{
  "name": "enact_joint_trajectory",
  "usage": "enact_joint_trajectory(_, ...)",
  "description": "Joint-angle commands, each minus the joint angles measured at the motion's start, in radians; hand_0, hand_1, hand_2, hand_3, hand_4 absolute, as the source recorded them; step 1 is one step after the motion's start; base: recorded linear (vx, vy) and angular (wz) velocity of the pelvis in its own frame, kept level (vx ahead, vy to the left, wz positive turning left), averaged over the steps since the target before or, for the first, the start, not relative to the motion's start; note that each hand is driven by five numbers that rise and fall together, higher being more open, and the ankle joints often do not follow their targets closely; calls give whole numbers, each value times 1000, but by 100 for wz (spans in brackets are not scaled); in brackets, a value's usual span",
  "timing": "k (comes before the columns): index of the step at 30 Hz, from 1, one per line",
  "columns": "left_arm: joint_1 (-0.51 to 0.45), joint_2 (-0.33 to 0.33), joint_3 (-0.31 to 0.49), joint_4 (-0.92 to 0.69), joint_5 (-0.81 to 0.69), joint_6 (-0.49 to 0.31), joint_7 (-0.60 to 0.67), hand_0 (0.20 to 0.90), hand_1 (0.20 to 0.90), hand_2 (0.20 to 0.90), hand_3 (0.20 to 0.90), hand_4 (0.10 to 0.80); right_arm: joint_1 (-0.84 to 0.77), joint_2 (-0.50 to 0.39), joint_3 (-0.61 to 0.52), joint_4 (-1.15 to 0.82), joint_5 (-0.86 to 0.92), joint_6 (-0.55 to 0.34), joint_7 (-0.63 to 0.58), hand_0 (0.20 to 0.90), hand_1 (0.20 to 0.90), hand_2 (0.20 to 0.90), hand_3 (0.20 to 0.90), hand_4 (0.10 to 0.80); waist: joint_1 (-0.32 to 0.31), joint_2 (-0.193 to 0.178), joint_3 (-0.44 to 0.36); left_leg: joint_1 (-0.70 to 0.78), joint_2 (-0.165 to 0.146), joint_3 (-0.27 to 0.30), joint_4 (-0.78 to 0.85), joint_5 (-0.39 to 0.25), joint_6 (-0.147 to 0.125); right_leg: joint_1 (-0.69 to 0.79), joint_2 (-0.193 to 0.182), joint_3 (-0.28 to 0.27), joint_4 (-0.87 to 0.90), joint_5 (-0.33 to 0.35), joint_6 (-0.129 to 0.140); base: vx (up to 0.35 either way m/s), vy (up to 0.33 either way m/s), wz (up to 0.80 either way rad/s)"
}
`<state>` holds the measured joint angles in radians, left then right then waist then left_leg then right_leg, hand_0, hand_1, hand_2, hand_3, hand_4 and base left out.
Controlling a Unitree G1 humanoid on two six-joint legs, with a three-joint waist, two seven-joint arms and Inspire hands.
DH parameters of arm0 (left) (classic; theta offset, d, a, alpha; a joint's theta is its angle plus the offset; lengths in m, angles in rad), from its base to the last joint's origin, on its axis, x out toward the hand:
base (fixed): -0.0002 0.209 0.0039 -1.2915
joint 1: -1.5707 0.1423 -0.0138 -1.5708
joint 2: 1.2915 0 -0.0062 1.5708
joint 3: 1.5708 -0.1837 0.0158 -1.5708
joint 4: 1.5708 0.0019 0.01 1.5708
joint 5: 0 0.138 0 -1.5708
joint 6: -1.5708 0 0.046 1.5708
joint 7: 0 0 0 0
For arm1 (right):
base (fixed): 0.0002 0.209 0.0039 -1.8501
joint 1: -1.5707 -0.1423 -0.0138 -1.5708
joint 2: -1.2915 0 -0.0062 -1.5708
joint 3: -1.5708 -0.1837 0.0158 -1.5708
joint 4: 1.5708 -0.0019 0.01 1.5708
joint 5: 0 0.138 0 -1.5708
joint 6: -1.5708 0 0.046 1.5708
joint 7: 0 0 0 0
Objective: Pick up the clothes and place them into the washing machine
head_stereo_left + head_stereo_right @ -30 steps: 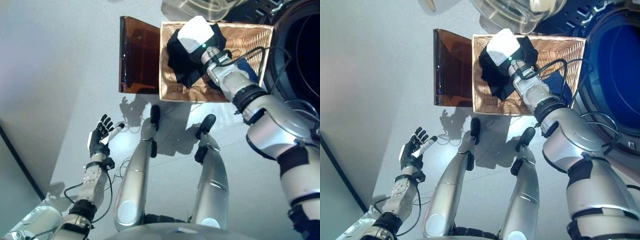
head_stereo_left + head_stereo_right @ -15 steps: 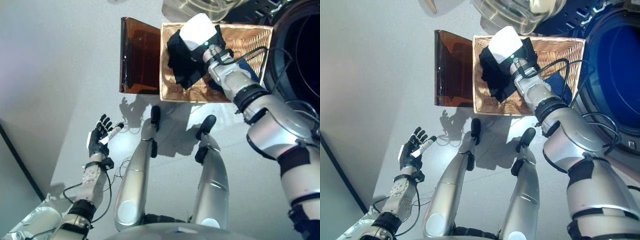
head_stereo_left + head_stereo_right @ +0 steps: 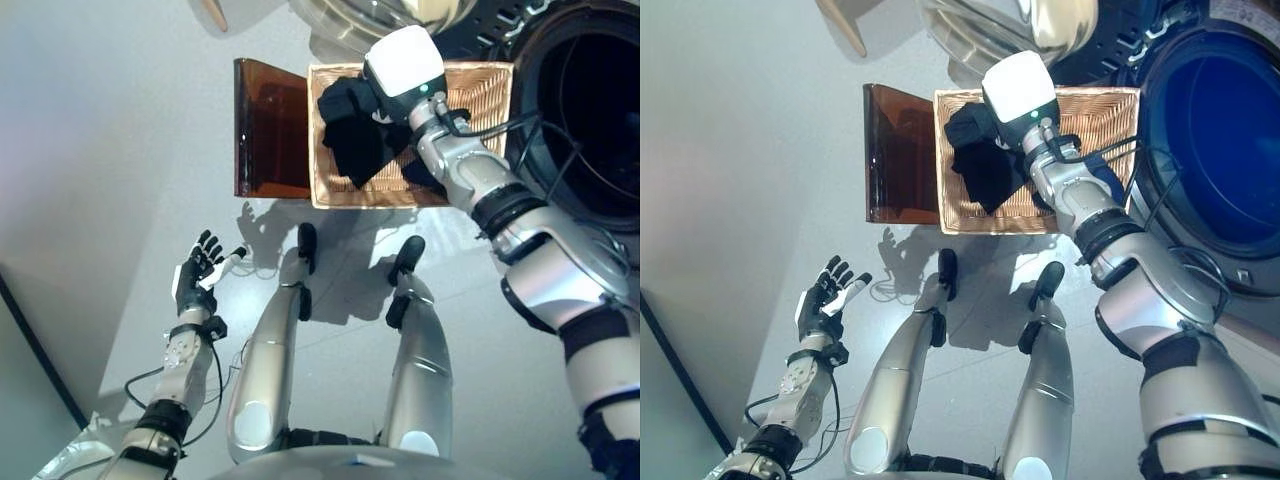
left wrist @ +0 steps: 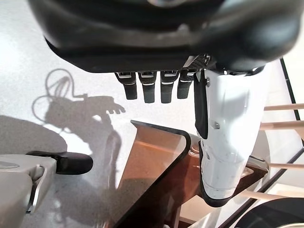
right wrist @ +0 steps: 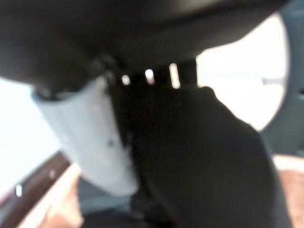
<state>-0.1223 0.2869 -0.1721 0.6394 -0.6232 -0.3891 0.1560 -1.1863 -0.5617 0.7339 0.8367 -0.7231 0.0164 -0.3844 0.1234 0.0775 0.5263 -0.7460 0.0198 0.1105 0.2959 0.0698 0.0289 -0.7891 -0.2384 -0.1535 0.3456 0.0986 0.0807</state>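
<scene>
Black cloth garment dark all over, no pattern. Square woven wicker basket light tan with fine weave lines. Blue cloth peeks beside it. Clear brown plastic bin see-through amber. Floor plain pale grey. Round washing machine opening deep blue inside.

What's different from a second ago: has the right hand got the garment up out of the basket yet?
The right hand, closed on the black garment, has lifted it a little and drawn it toward the washing machine's round opening; the cloth's lower part still hangs over the woven wicker basket. The whole view also shifted, so the camera moved. The left hand stays open and idle; the brown translucent box and the blue garment are unchanged.
</scene>
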Motion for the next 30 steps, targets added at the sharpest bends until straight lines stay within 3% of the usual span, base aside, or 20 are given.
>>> enact_joint_trajectory(1, 50, 12, 42, 4, -11, -52, 29, 900, 900, 900, 900, 800, -37, -57, -45, -97, 94, -43, -87, 200, 200, 200, 200, 300, 0, 25, -17, 6, -22, 9, -115, 38, -64, 2, 8, 0, 141, -115, 36, 19, 9, -6)
enact_joint_trajectory(3, 52, 5, 47, 11, -11, -51, 31, 900, 900, 900, 900, 800, 17, -58, -85, -124, 130, -56, -89, 200, 200, 200, 200, 300, -4, 25, -16, 3, -16, 19, -117, 60, -53, 2, 10, -8, 126, -88, 26, -57, 24, -14)
enact_joint_trajectory(6, 53, 0, 51, 23, -8, -50, 32, 900, 900, 900, 900, 800, 73, -62, -128, -151, 167, -69, -94, 200, 200, 200, 200, 300, -13, 16, -25, 25, -19, 14, -119, 32, -61, 20, 9, 3, 125, -111, 38, 55, -2, -6)
enact_joint_trajectory(7, 54, -1, 52, 23, -8, -51, 31, 900, 900, 900, 900, 800, 88, -64, -140, -161, 174, -72, -92, 200, 200, 200, 200, 300, -12, 18, -23, 16, -14, 22, -122, 57, -52, 16, 12, -6, 114, -84, 27, -63, 3, -10)
enact_joint_trajectory(9, 57, -7, 53, 29, -7, -50, 31, 900, 900, 900, 900, 800, 143, -56, -177, -181, 206, -87, -92, 200, 200, 200, 200, 300, -21, 11, -33, 37, -18, 20, -122, 27, -59, 35, 11, 4, 115, -110, 39, 30, -8, -6)
enact_joint_trajectory(10, 56, -9, 56, 32, -7, -49, 30, 900, 900, 900, 900, 800, 172, -52, -199, -190, 229, -93, -92, 200, 200, 200, 200, 300, -22, 12, -35, 33, -13, 29, -125, 51, -49, 35, 14, -3, 99, -80, 28, 25, -6, -5)
enact_joint_trajectory(13, 59, -13, 58, 37, -4, -48, 29, 900, 900, 900, 900, 800, 219, -43, -233, -204, 258, -104, -93, 200, 200, 200, 200, 300, -29, 10, -42, 43, -12, 35, -128, 48, -48, 42, 14, -3, 90, -77, 28, -14, 5, -6)
enact_joint_trajectory(15, 61, -13, 59, 39, -2, -46, 28, 900, 900, 900, 900, 800, 238, -37, -248, -206, 269, -108, -95, 200, 200, 200, 200, 300, -33, 7, -49, 59, -17, 29, -128, 21, -57, 55, 12, 7, 97, -105, 40, 64, -1, -4)
enact_joint_trajectory(16, 63, -16, 65, 42, -2, -47, 28, 900, 900, 900, 900, 800, 255, -37, -259, -222, 273, -113, -95, 200, 200, 200, 200, 300, -33, 10, -49, 54, -12, 40, -132, 45, -47, 53, 13, -1, 81, -76, 30, 19, 7, -7)
enact_joint_trajectory(30, 73, -18, 74, 59, 4, -47, 24, 900, 900, 900, 900, 800, 295, -12, -317, -210, 330, -128, -106, 200, 200, 200, 200, 300, -38, 9, -69, 70, -14, 48, -131, 35, -41, 69, 13, 13, 64, -72, 32, 2, 0, -3)
